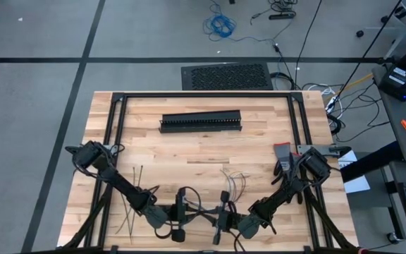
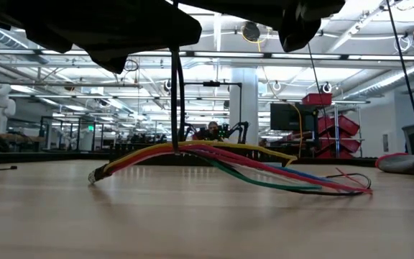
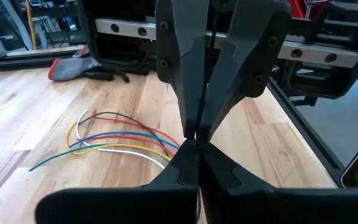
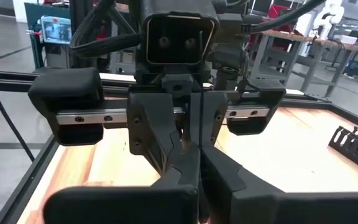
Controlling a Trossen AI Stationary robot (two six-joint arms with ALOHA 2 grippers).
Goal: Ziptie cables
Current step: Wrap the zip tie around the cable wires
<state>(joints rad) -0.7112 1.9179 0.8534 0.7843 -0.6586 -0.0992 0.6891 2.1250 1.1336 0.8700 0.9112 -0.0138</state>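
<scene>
The cables (image 2: 214, 162), a bundle of coloured wires, lie on the wood near the table's front middle; their loose ends (image 1: 235, 180) fan out toward the far side. A thin dark ziptie (image 2: 176, 86) rises straight up from the bundle's middle, which arches a little off the wood. Above it my left gripper (image 1: 199, 210) and my right gripper (image 1: 208, 211) meet tip to tip, both level and shut on the strip. Several spare zipties (image 1: 134, 201) lie flat under the left arm. My left gripper comes in level from the table's left, its fingertips (image 3: 188, 163) shut on the ziptie where the strip (image 4: 202, 118) stands upright. The fingers hide the exact place. Below them the strip runs down to the bundle (image 2: 176, 147). My right gripper comes in level from the table's right, fingertips (image 4: 188, 167) closed against the left gripper's tips. The ziptie (image 3: 211, 25) shows as a thin upright line between its fingers. The fingers cover the place of contact itself.
A long black slotted duct (image 1: 201, 122) lies across the far middle of the table. A red and grey object (image 1: 282, 152) sits at the right, by the right arm's frame. Black frame rails (image 1: 111, 141) run along both sides.
</scene>
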